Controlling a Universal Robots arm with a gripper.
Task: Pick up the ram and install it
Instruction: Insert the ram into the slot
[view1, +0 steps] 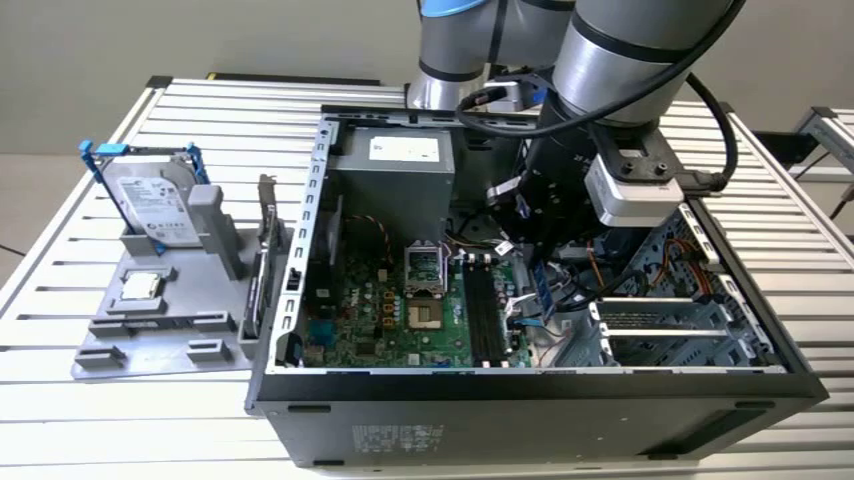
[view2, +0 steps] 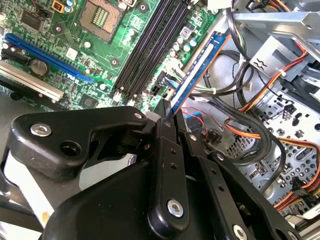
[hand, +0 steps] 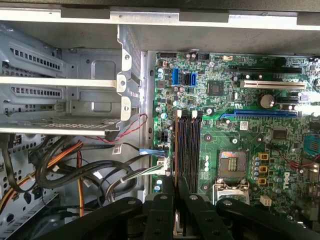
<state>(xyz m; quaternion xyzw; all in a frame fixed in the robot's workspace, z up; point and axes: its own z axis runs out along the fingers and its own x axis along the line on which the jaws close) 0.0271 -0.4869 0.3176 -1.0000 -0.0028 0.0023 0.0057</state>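
The ram (view2: 197, 70) is a slim stick with a blue face, and my gripper (view2: 167, 114) is shut on it near its middle. It hangs inside the open computer case (view1: 287, 300), tilted above the motherboard (view2: 65, 60). Its long side runs along the black memory slots (view2: 150, 45). In the first wrist view the ram (hand: 175, 150) shows edge-on, over the slot (hand: 187, 150) nearest the cables; whether it touches the slot I cannot tell. In the exterior view my gripper (view1: 537, 285) sits low in the case, just to the exterior view's right of the slots (view1: 483, 310).
Loose cables (view2: 250, 115) and a metal drive cage (view1: 667, 320) crowd the side next to the ram. A power supply (view1: 394, 165) fills the case's far end. Left of the case, a grey tray (view1: 100, 355) holds a blue-framed hard drive (view1: 154, 205) and a bracketed card (view1: 267, 250).
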